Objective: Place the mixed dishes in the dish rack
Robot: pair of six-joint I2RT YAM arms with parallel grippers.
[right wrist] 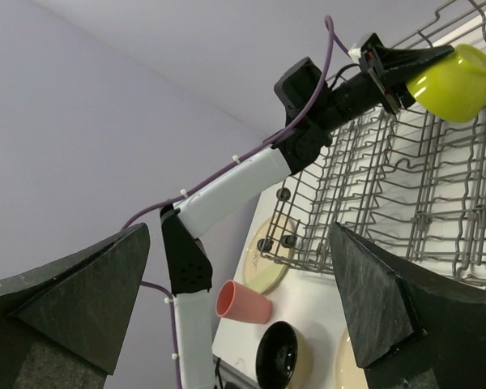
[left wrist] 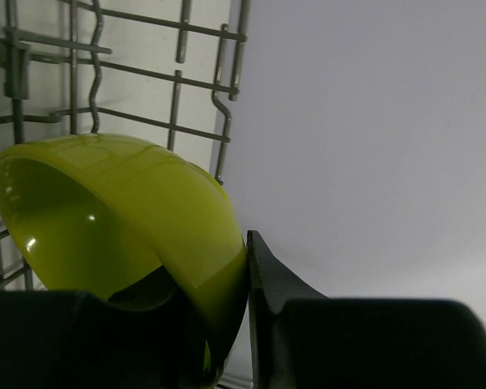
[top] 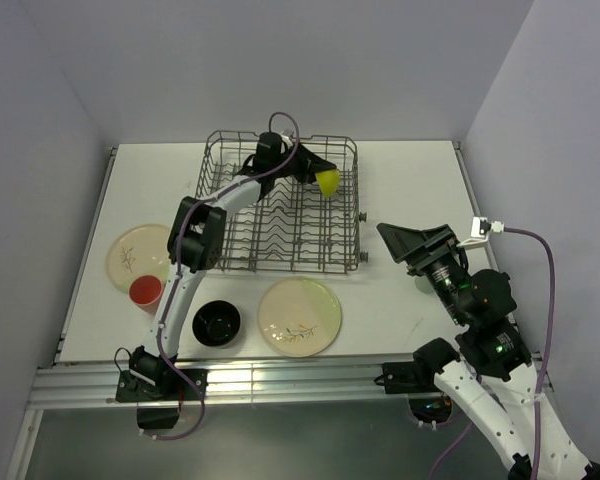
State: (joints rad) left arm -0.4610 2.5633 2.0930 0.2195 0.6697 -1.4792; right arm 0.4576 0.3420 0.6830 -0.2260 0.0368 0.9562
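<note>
White and black, the right arm bends up from the lower right of the overhead view, elbow low and wrist raised. Its pincer (top: 418, 243) is released, fingers spread wide and grasping nothing, over the surface (top: 410, 180) to the right of the rack (top: 356, 205).

Along the lower part of that view sit a black bowl (top: 217, 322) and a sprig plate (top: 300, 316). Further left, a coral cup (top: 146, 291) stands at the near edge of a second plate (top: 138, 252).

From the lower left, the left arm stretches long, up and across the rack, wrist turned to the right. Its pincer (top: 318, 172) is clenched on the rim of the lime bowl (top: 328, 182), one finger inside the wall and one outside. The bowl is tilted, mouth sideways, over the tines in the rack's upper right part. Whether it touches the wires I cannot tell.
</note>
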